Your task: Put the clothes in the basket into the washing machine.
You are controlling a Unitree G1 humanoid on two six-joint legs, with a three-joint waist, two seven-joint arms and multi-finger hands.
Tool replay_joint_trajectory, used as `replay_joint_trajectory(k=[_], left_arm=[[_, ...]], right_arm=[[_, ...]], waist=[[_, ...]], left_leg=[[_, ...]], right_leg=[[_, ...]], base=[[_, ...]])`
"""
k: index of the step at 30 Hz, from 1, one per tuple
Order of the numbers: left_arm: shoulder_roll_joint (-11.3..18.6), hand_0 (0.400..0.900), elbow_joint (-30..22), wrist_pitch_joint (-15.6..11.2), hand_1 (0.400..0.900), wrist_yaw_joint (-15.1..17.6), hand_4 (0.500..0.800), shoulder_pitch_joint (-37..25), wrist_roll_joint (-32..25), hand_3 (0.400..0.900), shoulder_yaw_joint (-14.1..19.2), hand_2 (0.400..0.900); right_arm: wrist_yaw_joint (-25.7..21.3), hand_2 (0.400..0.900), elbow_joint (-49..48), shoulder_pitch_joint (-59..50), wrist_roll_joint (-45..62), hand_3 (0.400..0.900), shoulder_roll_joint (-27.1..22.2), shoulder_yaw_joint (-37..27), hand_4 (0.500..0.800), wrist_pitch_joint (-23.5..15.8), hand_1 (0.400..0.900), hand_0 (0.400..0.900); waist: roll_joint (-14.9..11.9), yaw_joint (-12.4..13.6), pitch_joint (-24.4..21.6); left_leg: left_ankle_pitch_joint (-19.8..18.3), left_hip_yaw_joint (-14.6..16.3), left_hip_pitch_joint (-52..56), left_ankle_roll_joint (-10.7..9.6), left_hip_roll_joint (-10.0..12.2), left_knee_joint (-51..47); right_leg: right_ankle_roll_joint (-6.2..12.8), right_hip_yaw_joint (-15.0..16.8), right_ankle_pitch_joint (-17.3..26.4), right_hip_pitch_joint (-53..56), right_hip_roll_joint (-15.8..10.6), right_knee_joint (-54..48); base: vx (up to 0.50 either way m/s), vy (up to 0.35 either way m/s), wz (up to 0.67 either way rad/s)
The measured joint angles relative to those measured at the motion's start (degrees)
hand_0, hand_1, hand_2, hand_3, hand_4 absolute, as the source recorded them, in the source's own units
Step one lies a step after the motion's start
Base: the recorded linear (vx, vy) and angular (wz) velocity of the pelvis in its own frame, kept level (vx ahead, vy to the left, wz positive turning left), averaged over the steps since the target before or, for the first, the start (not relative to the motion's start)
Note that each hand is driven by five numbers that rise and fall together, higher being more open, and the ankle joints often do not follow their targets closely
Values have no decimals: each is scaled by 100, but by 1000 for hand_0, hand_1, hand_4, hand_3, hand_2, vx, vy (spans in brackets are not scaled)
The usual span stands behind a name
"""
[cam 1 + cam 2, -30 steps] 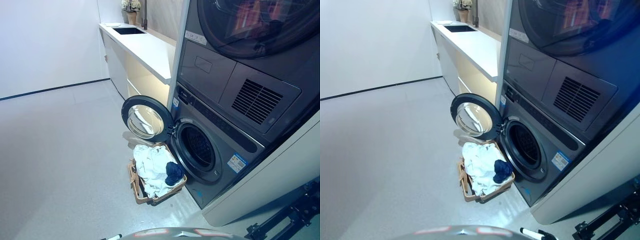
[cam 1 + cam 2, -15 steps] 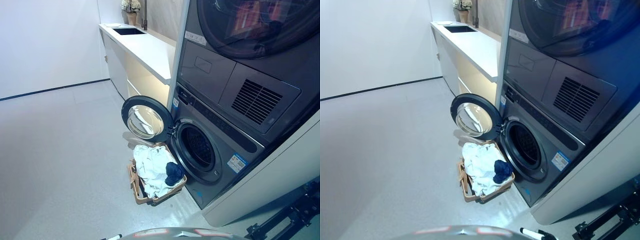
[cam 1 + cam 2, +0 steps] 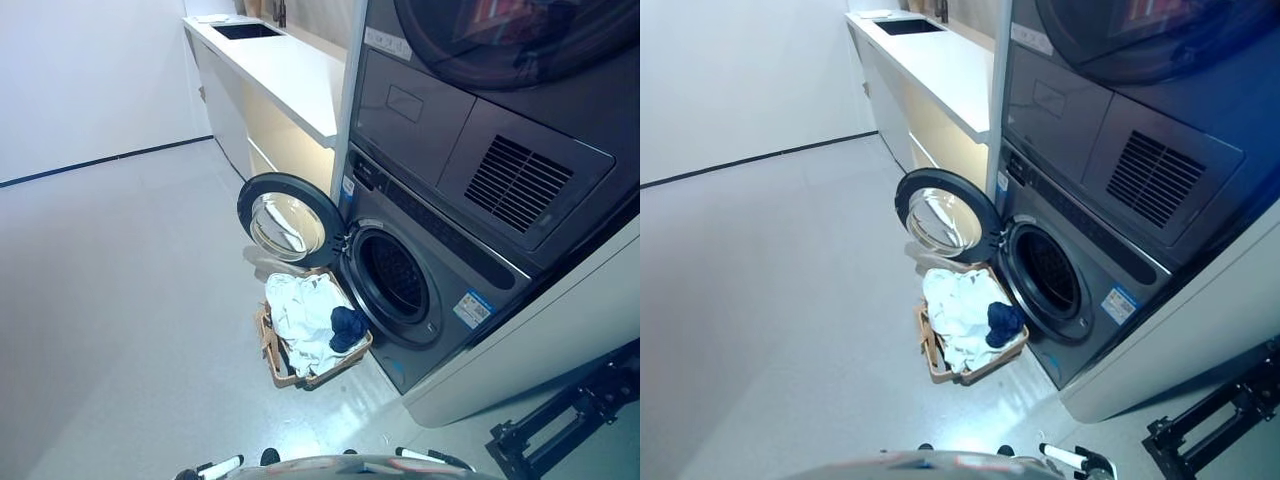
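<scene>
A tan basket (image 3: 268, 352) stands on the floor in front of the washing machine (image 3: 440, 300). It holds a heap of white clothes (image 3: 300, 315) with a dark blue garment (image 3: 346, 326) on the right side. The machine's round door (image 3: 288, 220) hangs open to the left, and the dark drum opening (image 3: 392, 280) is exposed just right of the basket. Only a sliver of my left hand (image 3: 212, 468) and of my right hand (image 3: 430, 458) shows at the bottom edge, well short of the basket.
A dryer (image 3: 480, 120) is stacked on the washing machine. A white counter (image 3: 285, 70) with a sink (image 3: 243, 30) runs along the wall behind the door. A white side panel (image 3: 540, 340) and a black stand (image 3: 560, 425) are at the right. Grey floor (image 3: 120, 280) lies to the left.
The whole picture has shifted: the camera has tipped downward. My two hands have come into view at the bottom edge. The basket, clothes and door have not moved.
</scene>
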Motion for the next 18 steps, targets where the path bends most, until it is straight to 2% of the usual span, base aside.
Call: replay_joint_trajectory(k=[1, 2, 4, 5, 7, 10, 13, 15, 16, 18], left_arm=[[-13, 900, -40, -50, 900, 10, 800, -46, -51, 900, 16, 900], [24, 900, -89, -84, 900, 16, 800, -102, -136, 900, 50, 900], [-44, 900, -69, -130, 900, 21, 800, -338, -289, 900, 60, 900], [-124, 900, -55, -149, 900, 23, 800, -343, -402, 900, 64, 900], [-298, 900, -38, -176, 900, 33, 800, -376, -665, 900, 85, 900], [-325, 900, -41, -179, 900, 43, 800, -444, -858, 900, 125, 900], [-349, 900, -2, -172, 900, 75, 800, -388, -897, 900, 175, 900], [-354, 900, 25, -170, 900, 111, 800, -359, -918, 900, 177, 900], [-355, 900, 27, -166, 900, 129, 800, -352, -964, 900, 178, 900], [-377, 900, 34, -164, 900, 162, 800, -229, -983, 900, 185, 900]], right_arm=[[-2, 900, -33, -67, 0, 900, -7, -4, 800, -3, 900, 900], [2, 900, -22, -167, 0, 900, 18, 5, 800, -4, 900, 900], [-10, 900, 20, -353, 0, 900, -52, 18, 800, -20, 900, 900], [-13, 900, 25, -386, 0, 900, -132, 18, 800, -25, 900, 900], [-52, 900, 16, -466, 0, 900, -332, 25, 800, -48, 900, 900], [-120, 900, 20, -570, -1, 900, -465, 27, 800, -56, 900, 900], [-150, 900, -7, -675, -1, 900, -512, 20, 800, -107, 900, 900], [-158, 900, -12, -730, -2, 900, -524, 8, 800, -105, 900, 900], [-160, 900, -6, -769, -2, 900, -529, -18, 800, -115, 900, 900], [-169, 900, 10, -790, -2, 900, -538, -41, 800, -132, 900, 900]], waist=[[79, 37, 163], [12, 62, 308], [38, 80, 671], [56, 151, 757], [194, 172, 868], [178, 207, 891], [161, 201, 919], [238, 233, 967], [262, 255, 1039], [288, 368, 1018]], left_leg=[[-129, -34, -177, -105, 103, 308], [-232, -61, -331, -321, 122, 713], [-260, -269, -790, -568, 132, 1755], [-94, -331, -923, -622, 94, 2100], [-85, -483, -1290, -649, 24, 2717], [-114, -463, -1440, -612, -86, 2305], [-29, -596, -1158, -638, -208, 532], [163, -866, -1069, -707, -125, -523], [189, -992, -1163, -767, -83, -516], [186, -953, -1164, -747, 69, -499]], right_leg=[[-134, -98, -114, -90, 144, 347], [-317, -172, -322, -145, 196, 530], [-420, -169, -372, -104, 158, 615], [-449, -150, -395, -87, 136, 672], [-502, -177, -429, -35, 146, 701], [-550, -166, -433, -71, 136, 668], [-593, -96, -393, 12, 251, 400], [-595, -17, -348, 218, 424, 80], [-610, 86, -334, 305, 494, -35], [-624, 187, -318, 501, 521, -270]], base=[[3, -243, 9], [0, -150, 7], [10, -117, 9], [51, -110, 4], [93, -38, -4], [175, 28, -11], [288, 98, -26], [272, 114, -27], [391, 212, -37], [435, 257, -47]])
